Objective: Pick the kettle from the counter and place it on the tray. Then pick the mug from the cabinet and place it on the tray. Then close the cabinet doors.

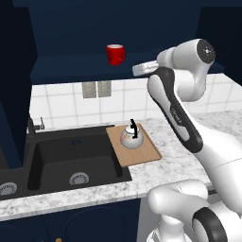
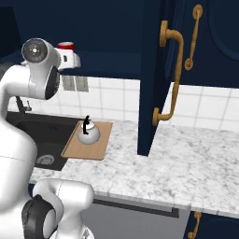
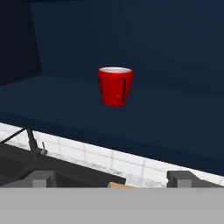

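Mug (image 3: pixel 115 86) is what I'm lining up on, standing upright on the navy shelf of the cabinet (image 1: pixel 71 66), its handle turned towards my hand camera and slightly to one side. My pincer (image 3: pixel 112 179) is spread as wide as it goes and has hold of nothing; its two dark tips rise at the bottom of the hand view, well short of the mug. The kettle (image 1: pixel 131 137) already sits on the tray (image 1: pixel 146 153), near the tray's back edge on the desk (image 2: pixel 186 163), beside the sink (image 1: pixel 56 160), so I judge the first part done and the mug fetch just starting.

Risks as I see them: the handle faces me, so if I go straight in, one tip may strike it and spin or tip the mug deeper into the cabinet, out of reach. The mug is glossy and round, and an off-centre squeeze could squirt it sideways. The shelf lip lies below my approach line; coming in too low would knock the tips on it. The open cabinet door (image 2: pixel 151 93) with its brass handle (image 2: pixel 173 74) stands out over the desk to my right, and a wide elbow swing on the way back could clip it. On the tray, the kettle takes up the rear part, so setting the mug too near could nudge it
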Controlling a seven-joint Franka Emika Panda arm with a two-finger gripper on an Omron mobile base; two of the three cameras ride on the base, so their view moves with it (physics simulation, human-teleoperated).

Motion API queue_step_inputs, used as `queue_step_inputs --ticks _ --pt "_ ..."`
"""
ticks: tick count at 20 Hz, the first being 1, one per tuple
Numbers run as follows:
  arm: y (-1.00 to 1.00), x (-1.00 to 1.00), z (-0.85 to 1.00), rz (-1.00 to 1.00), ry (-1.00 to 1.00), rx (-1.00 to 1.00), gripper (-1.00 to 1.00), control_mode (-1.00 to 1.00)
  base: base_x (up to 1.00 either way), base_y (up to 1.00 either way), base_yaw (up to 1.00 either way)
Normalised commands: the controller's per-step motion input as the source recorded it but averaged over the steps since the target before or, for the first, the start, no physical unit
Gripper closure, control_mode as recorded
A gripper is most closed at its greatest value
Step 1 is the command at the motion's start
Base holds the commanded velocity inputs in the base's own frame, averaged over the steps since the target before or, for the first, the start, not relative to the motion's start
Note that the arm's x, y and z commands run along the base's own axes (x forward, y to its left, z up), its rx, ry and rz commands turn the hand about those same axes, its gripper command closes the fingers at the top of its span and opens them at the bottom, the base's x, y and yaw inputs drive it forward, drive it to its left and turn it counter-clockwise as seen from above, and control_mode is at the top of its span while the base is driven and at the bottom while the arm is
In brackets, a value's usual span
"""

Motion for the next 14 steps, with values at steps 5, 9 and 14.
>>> queue_step_inputs --ticks 5,9,14 --pt "0.00 0.25 0.26 0.05 -0.04 0.19 -1.00 -1.00 0.00 0.00 0.00" --pt "0.00 0.34 0.13 0.05 0.00 0.18 -1.00 -1.00 0.00 0.00 0.00" --pt "0.04 0.33 -0.11 0.07 -0.04 0.08 -1.00 -1.00 0.00 0.00 0.00"
